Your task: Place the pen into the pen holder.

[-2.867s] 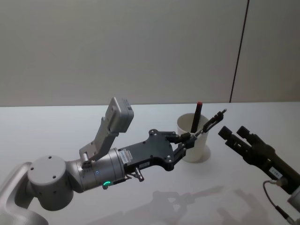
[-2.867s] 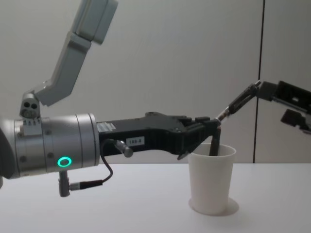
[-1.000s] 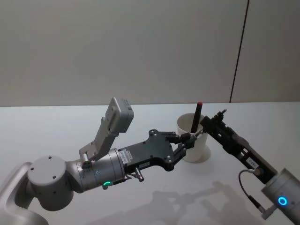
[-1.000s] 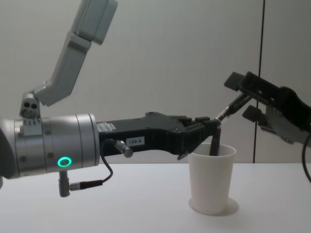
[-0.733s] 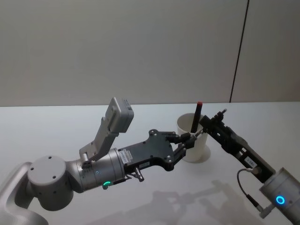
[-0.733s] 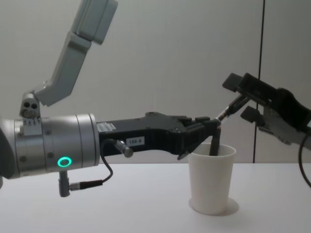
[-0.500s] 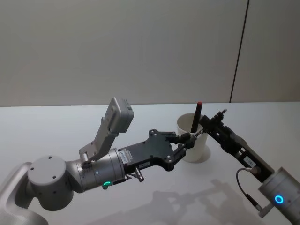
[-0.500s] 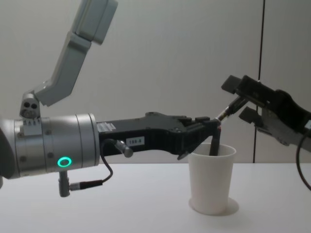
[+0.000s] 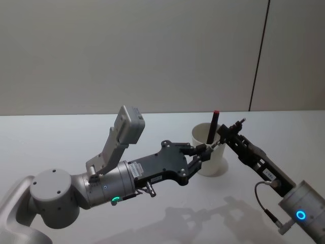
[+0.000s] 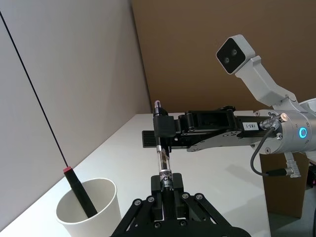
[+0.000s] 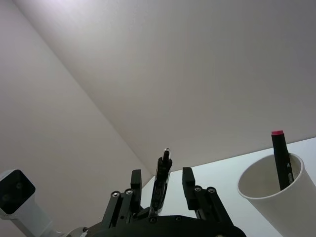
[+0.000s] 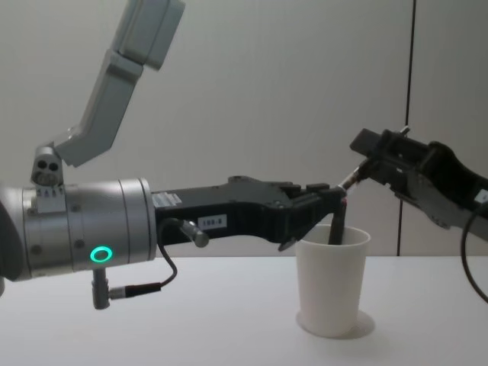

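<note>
A plain white tapered paper cup (image 9: pixel 216 159) serves as the pen holder and stands upright on the white table (image 9: pixel 61 142), with a dark marker with a red cap (image 9: pixel 213 126) leaning inside it. The left gripper (image 9: pixel 201 150) reaches across from the left and sits just beside the cup's near rim, level with its top. Its fingers (image 10: pixel 176 181) are pressed onto the lower end of a slim pen with a clear barrel and dark ends (image 10: pixel 162 163). The pen is outside the cup, above the rim, and slants up and away towards the robot's right side. The right gripper (image 9: pixel 228 131) comes in from the right and meets the pen's upper part, higher than the cup. In the right wrist view its fingers (image 11: pixel 187 177) are spread, one on each side of the pen, and a narrow gap shows on both sides. The pen's dark top end pokes out past them.
</note>
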You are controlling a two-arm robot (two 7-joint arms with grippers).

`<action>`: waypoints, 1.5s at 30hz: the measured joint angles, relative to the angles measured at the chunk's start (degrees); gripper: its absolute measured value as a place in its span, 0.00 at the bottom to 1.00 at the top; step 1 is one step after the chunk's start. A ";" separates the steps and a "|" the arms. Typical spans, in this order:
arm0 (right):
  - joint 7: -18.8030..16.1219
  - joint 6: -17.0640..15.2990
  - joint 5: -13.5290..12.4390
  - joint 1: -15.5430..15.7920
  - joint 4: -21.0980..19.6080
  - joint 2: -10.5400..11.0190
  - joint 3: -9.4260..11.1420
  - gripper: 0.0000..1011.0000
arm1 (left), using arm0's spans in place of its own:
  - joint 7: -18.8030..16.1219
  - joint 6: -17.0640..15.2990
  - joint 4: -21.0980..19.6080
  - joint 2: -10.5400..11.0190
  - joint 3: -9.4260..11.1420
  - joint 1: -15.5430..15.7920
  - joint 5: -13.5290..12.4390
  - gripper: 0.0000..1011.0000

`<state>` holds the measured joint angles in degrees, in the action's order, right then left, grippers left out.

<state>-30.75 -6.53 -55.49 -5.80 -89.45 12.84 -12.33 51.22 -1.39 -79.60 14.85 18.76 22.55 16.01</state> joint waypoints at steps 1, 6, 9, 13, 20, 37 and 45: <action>-0.09 0.03 -0.01 -0.02 0.04 0.00 -0.02 0.54 | 0.00 0.00 0.00 0.00 -0.01 0.00 0.00 0.14; -0.57 0.36 -0.15 -0.24 0.32 0.01 -0.21 0.36 | 0.00 0.00 0.00 0.00 0.00 0.00 0.00 0.14; -0.85 0.58 -0.25 -0.35 0.45 0.00 -0.31 0.26 | 0.00 0.00 0.00 0.00 -0.01 0.00 0.00 0.14; -1.28 0.91 -0.41 -0.50 0.57 -0.06 -0.49 0.14 | 0.01 0.00 0.00 0.00 0.00 0.00 0.00 0.14; -1.52 1.35 -0.51 -0.71 0.78 -0.11 -0.75 0.13 | 0.00 0.00 0.00 0.00 0.00 0.00 0.00 0.14; -1.25 1.92 -0.55 -0.96 0.78 0.10 -1.15 0.13 | 0.00 0.00 0.00 0.00 0.00 0.00 0.00 0.38; -0.96 2.12 -0.38 -0.94 0.32 0.50 -1.21 0.13 | 0.00 0.00 0.00 0.00 0.00 0.00 0.00 0.66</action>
<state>-31.71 -4.41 -55.87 -6.74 -89.13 13.34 -13.55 51.22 -1.39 -79.60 14.85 18.76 22.55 16.01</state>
